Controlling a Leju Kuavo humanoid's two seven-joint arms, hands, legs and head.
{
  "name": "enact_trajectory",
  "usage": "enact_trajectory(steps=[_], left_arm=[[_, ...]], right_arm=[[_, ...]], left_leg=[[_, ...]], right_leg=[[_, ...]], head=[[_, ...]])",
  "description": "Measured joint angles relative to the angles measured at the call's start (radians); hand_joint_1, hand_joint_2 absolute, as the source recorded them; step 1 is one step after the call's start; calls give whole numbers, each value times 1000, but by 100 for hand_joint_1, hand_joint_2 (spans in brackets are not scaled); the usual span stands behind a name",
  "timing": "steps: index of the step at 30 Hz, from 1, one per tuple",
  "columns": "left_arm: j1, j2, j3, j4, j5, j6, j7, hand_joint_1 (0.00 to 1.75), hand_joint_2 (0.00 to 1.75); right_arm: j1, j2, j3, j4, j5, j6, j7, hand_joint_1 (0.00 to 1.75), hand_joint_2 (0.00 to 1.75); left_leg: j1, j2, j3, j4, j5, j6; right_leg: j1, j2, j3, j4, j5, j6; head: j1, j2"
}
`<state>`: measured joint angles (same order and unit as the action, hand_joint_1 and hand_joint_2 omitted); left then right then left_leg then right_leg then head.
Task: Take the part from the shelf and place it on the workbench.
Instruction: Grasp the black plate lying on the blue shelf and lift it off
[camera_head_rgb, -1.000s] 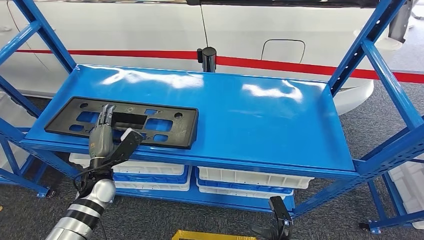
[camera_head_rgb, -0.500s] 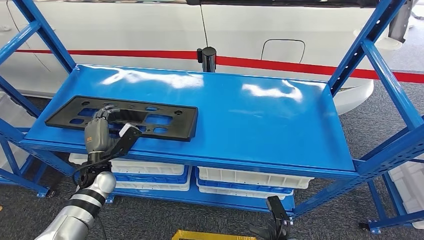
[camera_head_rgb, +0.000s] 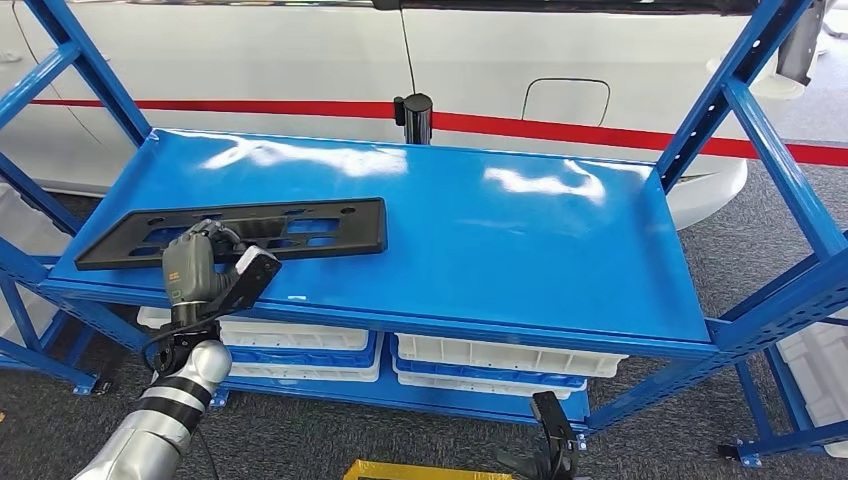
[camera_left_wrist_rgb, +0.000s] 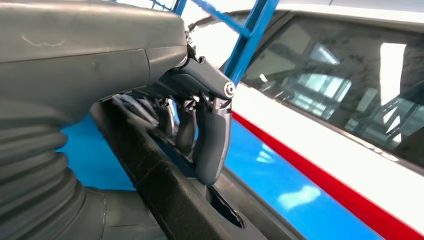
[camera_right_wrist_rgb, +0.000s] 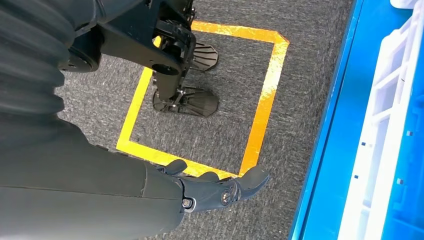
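Part (camera_head_rgb: 240, 232): black plate at shelf (camera_head_rgb: 480, 230) front-left, near edge tipped up. Left hand (camera_head_rgb: 200, 265) grips that near edge, fingers hooked through a cutout, prob so it can't slide. Right hand (camera_right_wrist_rgb: 220, 192) hangs by floor, fingers loosely spread, holding nothing.

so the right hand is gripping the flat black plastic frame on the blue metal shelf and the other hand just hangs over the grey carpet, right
Not quite: the sides are swapped. In the head view the left hand grips the flat black plastic frame at its near edge on the blue metal shelf. The right wrist view shows the right hand hanging empty over the grey carpet.
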<state>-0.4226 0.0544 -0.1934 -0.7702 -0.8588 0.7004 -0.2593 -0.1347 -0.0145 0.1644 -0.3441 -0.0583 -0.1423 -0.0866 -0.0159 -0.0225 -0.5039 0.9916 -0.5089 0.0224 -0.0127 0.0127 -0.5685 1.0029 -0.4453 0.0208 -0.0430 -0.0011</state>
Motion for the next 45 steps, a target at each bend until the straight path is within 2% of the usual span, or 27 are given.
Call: enact_trajectory(steps=[4, 12, 17, 23, 34, 37, 39, 41, 42, 44, 45], left_arm=[[11, -23, 89, -39, -59, 0, -85, 175, 175], [3, -80, 298, -204, -160, 0, -327, 175, 175], [-12, -100, 362, -261, -165, 0, -354, 175, 175], [-24, -122, 396, -334, -147, 0, -430, 175, 175], [-32, -136, 379, -464, -161, 0, -440, 175, 175], [-32, -136, 355, -510, -165, 0, -440, 175, 175], [-32, -137, 337, -545, -172, 0, -440, 175, 175], [-33, -138, 319, -582, -178, 0, -440, 175, 175], [-33, -138, 312, -598, -179, 0, -440, 175, 175], [-30, -138, 302, -625, -181, 0, -440, 175, 175], [-28, -138, 298, -635, -182, 0, -440, 175, 175]], right_arm=[[0, 3, 0, 0, 3, 0, 0, 0, 175], [-10, 9, 1, 0, 16, 5, 3, 0, 175], [-17, 15, 1, 0, 16, 5, 3, 0, 175], [-23, 18, 2, 0, 19, 10, 9, 0, 175], [-45, 32, 11, 0, 22, 13, 19, 0, 175], [-50, 35, 13, 0, 23, 14, 23, 0, 175], [-55, 38, 16, 0, 25, 14, 28, 0, 175], [-62, 39, 18, 0, 28, 15, 32, 0, 175], [-66, 39, 18, 0, 29, 15, 33, 0, 175], [-70, 39, 20, 0, 32, 15, 35, 0, 175], [-70, 39, 20, 0, 33, 15, 36, 0, 175]], left_leg=[[0, 0, 0, 0, 0, 0], [0, 1, -1, 0, 0, 0], [0, 1, 0, 0, 0, 0], [0, 1, 0, 0, 0, 0], [-3, 1, -4, 7, -1, 1], [-4, 1, -8, 13, 0, 5], [-1, 3, -6, 8, 8, 14], [7, 7, -3, -3, 20, 26], [10, 9, -3, -7, 24, 30], [10, 11, -8, -7, 28, 34], [10, 12, -9, -7, 28, 34]], right_leg=[[0, 0, 0, 0, 0, 0], [0, 1, -1, 0, 0, 0], [0, 1, -1, 0, 0, 0], [0, 1, -1, 0, 0, 0], [-3, 1, -1, -1, 2, 3], [-4, 1, -1, -2, 6, 9], [-4, 2, -5, -1, 8, 16], [-1, 0, -27, 35, -14, 17], [0, -1, -53, 83, -37, 14], [0, -2, -119, 221, -84, 10], [-1, -3, -146, 274, -94, 13]], head=[[0, 0], [0, 0], [0, 0], [0, 0], [0, 0], [0, 0], [0, 0], [2, 0], [5, 0], [9, 0], [9, 0]])
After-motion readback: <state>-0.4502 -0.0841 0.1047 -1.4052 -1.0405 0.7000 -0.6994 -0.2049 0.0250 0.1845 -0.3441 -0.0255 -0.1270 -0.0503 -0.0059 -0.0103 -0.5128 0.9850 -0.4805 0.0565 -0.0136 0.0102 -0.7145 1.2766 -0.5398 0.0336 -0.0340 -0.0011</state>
